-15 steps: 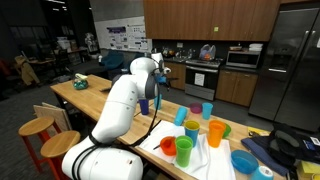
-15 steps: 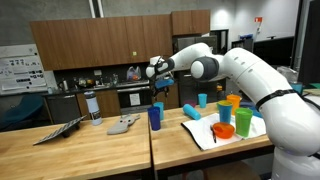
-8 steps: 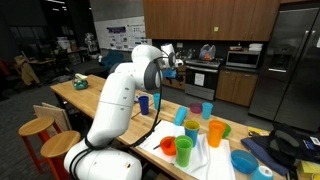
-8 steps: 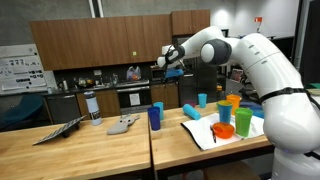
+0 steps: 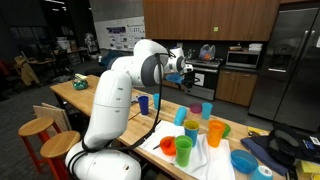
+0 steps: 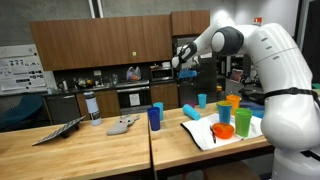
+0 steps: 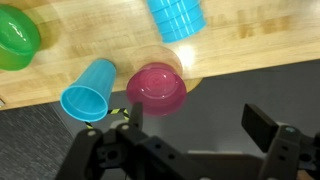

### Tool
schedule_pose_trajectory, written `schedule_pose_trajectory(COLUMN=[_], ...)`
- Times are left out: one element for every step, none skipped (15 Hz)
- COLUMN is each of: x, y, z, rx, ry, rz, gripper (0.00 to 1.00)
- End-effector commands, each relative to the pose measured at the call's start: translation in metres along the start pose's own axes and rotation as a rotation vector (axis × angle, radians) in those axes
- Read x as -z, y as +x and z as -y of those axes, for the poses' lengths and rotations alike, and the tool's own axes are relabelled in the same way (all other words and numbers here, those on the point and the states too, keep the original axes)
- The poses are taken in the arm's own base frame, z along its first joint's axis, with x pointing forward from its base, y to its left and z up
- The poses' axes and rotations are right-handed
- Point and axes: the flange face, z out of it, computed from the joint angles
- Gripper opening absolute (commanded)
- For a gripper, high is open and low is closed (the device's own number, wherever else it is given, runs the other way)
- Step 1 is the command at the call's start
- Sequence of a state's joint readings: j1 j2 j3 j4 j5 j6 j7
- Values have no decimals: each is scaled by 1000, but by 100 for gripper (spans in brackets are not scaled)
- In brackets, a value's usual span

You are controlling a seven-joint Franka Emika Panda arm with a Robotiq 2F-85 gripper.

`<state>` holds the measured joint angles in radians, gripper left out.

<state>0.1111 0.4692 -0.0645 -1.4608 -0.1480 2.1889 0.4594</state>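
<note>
A kitchen with dark wooden cabinets is standing behind a long wooden tabletop [image 6: 90, 150], as both exterior views are showing. I am holding my claw [image 6: 185, 57] high in the air just past the far edge of this tabletop, well apart from everything that is on it. The claw is standing wide spread and is pinching nothing (the wrist view is showing dark floor and the edge of a bowl between its two fingers [image 7: 133, 118]).

In the wrist view I am looking down on the cups. A pink bowl [image 7: 155, 88] is standing upright close to the edge of the tabletop, and it is the thing nearest to my fingers. A light blue cup [image 7: 88, 92] is sitting just beside it; I cannot tell if they are touching. Farther off, a cyan cup [image 7: 177, 17] is lying on its side, and a green bowl [image 7: 16, 38] is showing at the corner.

In an exterior view a dark blue cup [image 6: 155, 117] is standing beside a light blue cup, and a white cloth [image 6: 205, 132] is lying near the front edge.
</note>
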Motion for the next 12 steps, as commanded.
schedule_pose_trajectory(x=[1, 2, 2, 2, 2, -3, -7, -12, -19, -26, -32, -37], y=[-1, -3, -3, -4, -3, -5, -7, -10, -12, -17, -20, -21], z=[2, 6, 8, 8, 8, 13, 22, 28, 35, 43, 50, 53], rx=[0, 1, 1, 0, -1, 7, 8, 3, -2, -47, -62, -90], ry=[1, 3, 4, 5, 5, -13, -11, -17, -9, -24, -11, -11], rz=[1, 1, 0, 0, 0, 12, 33, 67, 119, 194, 258, 312], gripper=[100, 100, 100, 100, 100, 100, 100, 100, 100, 100, 100, 100])
